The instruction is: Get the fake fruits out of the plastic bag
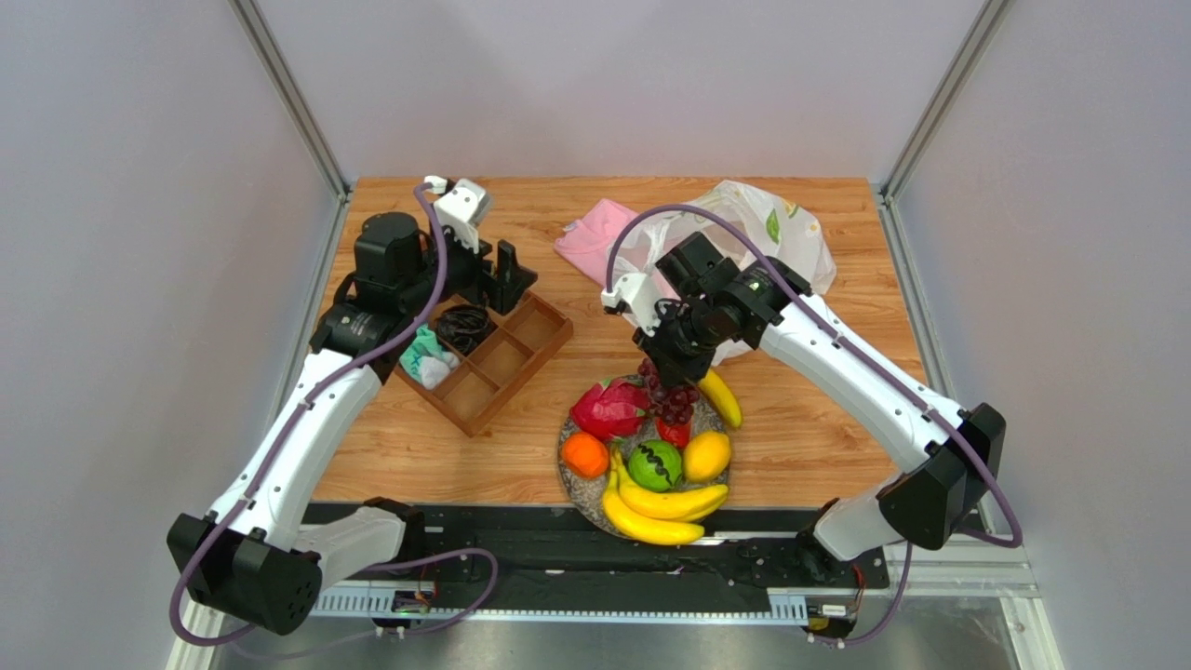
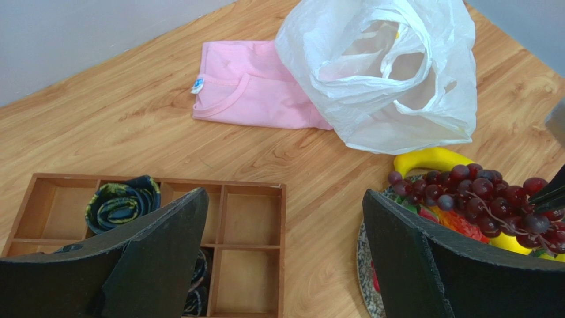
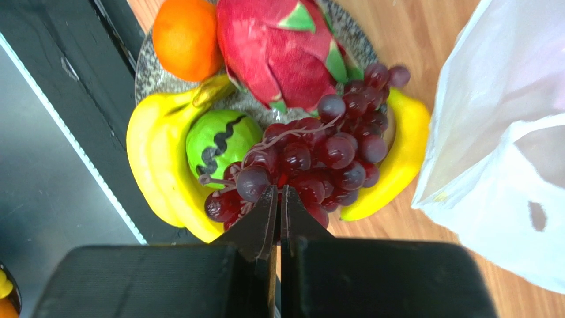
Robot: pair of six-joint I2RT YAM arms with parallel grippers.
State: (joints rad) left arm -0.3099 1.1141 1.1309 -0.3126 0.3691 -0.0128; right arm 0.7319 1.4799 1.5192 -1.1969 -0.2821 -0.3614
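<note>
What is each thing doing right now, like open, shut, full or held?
left gripper: open, holding nothing.
right gripper: shut on the grapes.
grapes: held over the plate.
plate: loaded with fruit.
plastic bag: slumped on the table, mouth open.
pink cloth: lying flat, partly under the bag.
wooden tray: some compartments filled, some bare.

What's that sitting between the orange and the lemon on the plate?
A green round fruit with a dark squiggle lies between the orange and the lemon, seen in the top view.
</note>
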